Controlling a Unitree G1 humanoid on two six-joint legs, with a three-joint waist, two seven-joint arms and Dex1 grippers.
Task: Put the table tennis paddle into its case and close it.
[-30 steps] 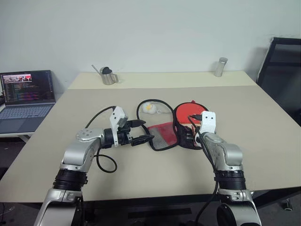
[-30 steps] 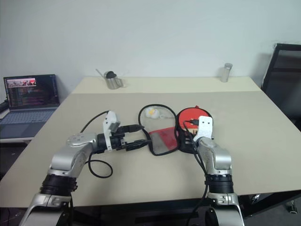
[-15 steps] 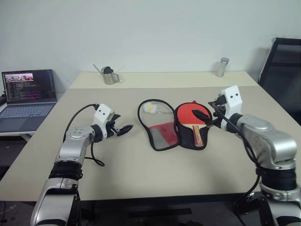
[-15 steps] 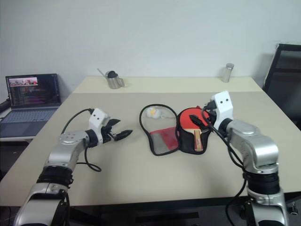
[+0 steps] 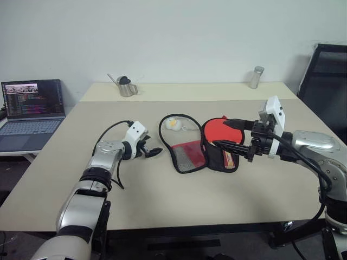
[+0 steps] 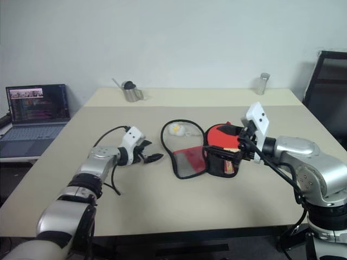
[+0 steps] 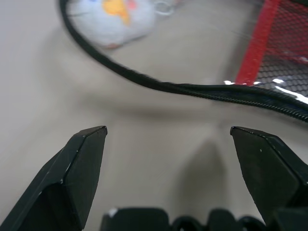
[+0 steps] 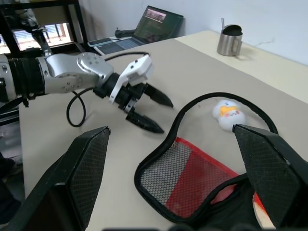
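Observation:
The case (image 5: 187,156) lies unzipped and spread flat mid-table, its red mesh pocket (image 8: 192,179) on the left half. The table tennis paddle (image 5: 211,129) rests in the black right half, with its striped handle (image 5: 228,159) toward me. My right gripper (image 5: 220,132) hovers open well above the paddle and points left, holding nothing. My left gripper (image 5: 153,151) is open low over the table, just left of the case's black rim (image 7: 192,89) and apart from it. The left fingers (image 7: 82,163) are empty.
A small white toy (image 5: 172,123) with a yellow spot lies inside the rim of the case's left half. At the back of the table stand a metal pitcher (image 5: 126,86) and a metal cylinder (image 5: 254,77). A laptop (image 5: 30,108) sits off to the left, a black chair (image 5: 325,81) to the right.
My right arm swung up and out from the case and now points left over the paddle. My left gripper pulled back left, then returned partway to the case's left rim.

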